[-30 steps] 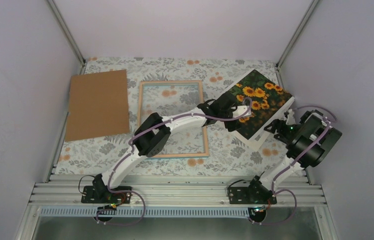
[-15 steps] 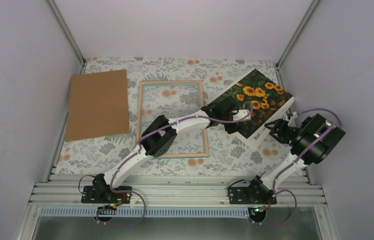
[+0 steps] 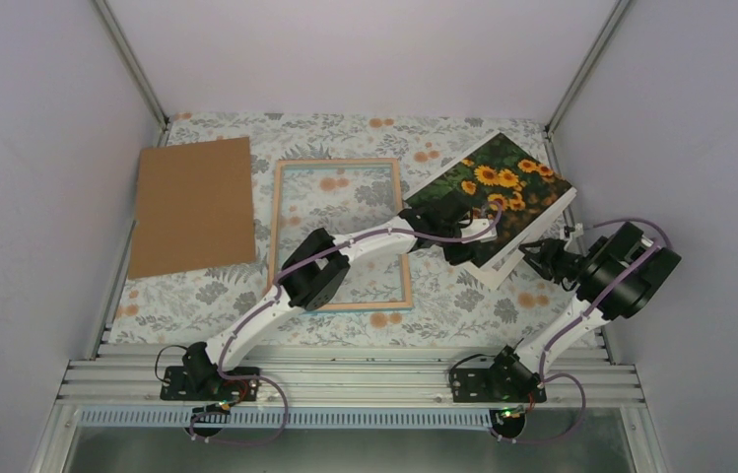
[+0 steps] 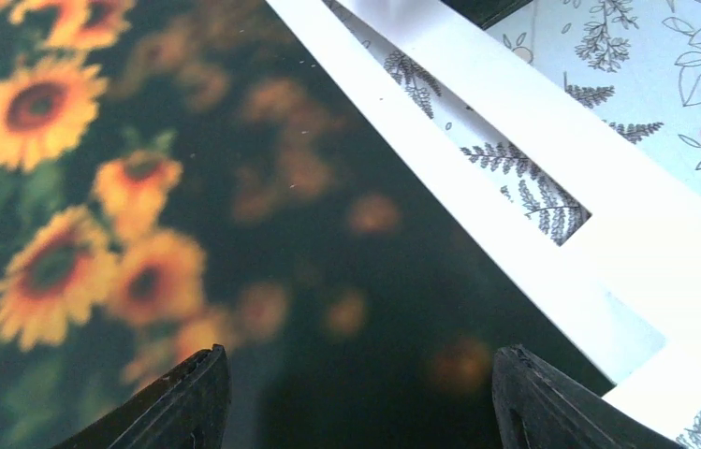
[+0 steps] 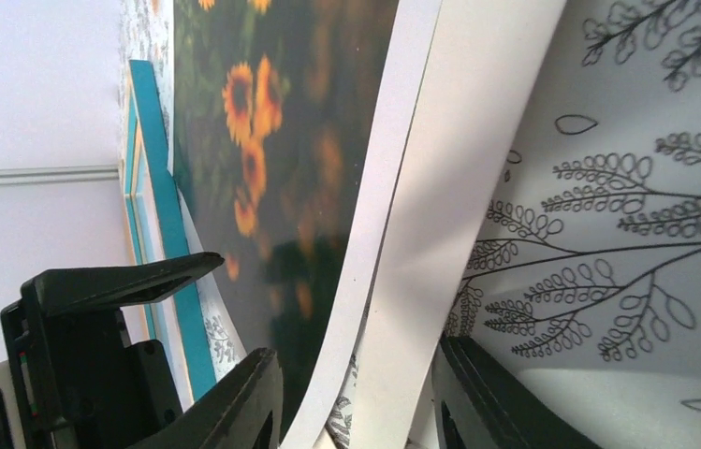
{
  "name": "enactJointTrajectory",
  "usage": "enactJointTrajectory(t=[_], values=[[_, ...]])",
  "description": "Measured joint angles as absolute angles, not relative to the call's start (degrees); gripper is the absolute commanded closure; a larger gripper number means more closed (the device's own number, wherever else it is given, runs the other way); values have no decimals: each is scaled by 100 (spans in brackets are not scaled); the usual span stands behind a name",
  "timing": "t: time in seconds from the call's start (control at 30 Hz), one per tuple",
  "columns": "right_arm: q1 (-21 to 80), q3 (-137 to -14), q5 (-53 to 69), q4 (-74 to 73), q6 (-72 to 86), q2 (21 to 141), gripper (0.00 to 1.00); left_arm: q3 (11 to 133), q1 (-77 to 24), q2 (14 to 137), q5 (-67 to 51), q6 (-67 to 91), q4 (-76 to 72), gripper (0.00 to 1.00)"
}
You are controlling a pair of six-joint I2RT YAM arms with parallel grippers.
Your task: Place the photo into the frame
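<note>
On the floral-clothed bench [image 3: 443,296], the frame [image 3: 337,202] is laid flat at centre. The photo [image 3: 491,187] is seen at the right, print upward, tilted. The left claw [image 4: 357,398] is spread wide over its face. Its white margin is straddled by the right claw [image 5: 356,393]; whether that claw is clamped cannot be told.

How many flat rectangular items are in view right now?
4: plain brown backing board far left; wood-coloured rectangular frame centre; sunflower photo right, tilted; white window mat partly under the photo. More could hide under it.
</note>
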State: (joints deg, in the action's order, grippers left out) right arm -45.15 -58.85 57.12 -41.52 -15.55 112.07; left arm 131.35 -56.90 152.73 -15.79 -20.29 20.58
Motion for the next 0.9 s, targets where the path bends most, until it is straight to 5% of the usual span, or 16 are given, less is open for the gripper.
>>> enactJointTrajectory(t=[0.27, 0.6, 0.77, 0.9], values=[[-4506, -5747, 5924, -3752, -1417, 11314, 74, 13336, -5752, 15482, -1745, -2053, 2165, 31], [-4257, -5658, 6086, -2950, -878, 11365, 74, 13434, -5756, 15535, -1828, -2110, 2209, 32], [-4115, -5660, 6206, -2532, -548, 11500, 95, 13434, -5756, 15535, -1861, -2165, 2222, 31], [-3983, -5664, 6206, -2401, -344, 11605, 96, 13434, -5756, 15535, -1868, -2178, 2222, 27]])
